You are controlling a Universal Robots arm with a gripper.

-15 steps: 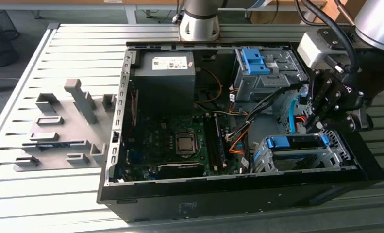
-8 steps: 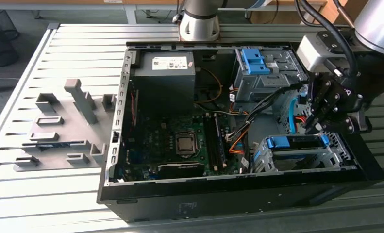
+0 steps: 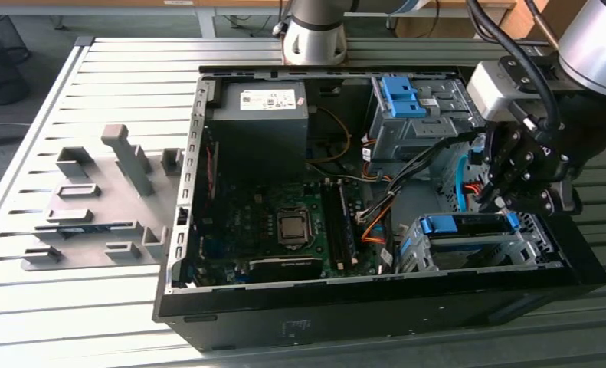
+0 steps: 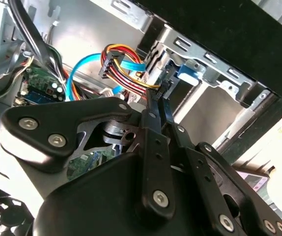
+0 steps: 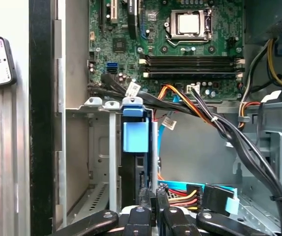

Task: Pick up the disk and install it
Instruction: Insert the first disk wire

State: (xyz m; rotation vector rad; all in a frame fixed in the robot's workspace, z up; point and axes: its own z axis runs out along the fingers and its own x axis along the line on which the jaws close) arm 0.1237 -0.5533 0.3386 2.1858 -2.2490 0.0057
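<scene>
The disk point(image 5: 134, 132) stands edge-on in the lower metal drive cage point(image 5: 97, 147) of the open computer case, its blue rail tab facing me. In the exterior view, the disk point(image 3: 464, 225) lies in that cage at the case's front right corner. My gripper point(image 3: 499, 205) hovers just above the cage. In both wrist views its two thin black fingers are pressed together with nothing between them. The gripper point(image 5: 152, 194) sits close behind the disk's rear edge, and the gripper point(image 4: 159, 93) points at the blue rail point(image 4: 186, 73).
A blue SATA cable and coloured power wires point(image 4: 119, 59) run close to the fingers. A grey power supply point(image 3: 260, 115), the motherboard point(image 3: 282, 222) and an upper cage with a blue bracket point(image 3: 400, 96) fill the case. A grey fixture plate point(image 3: 98, 207) lies at the exterior view's left.
</scene>
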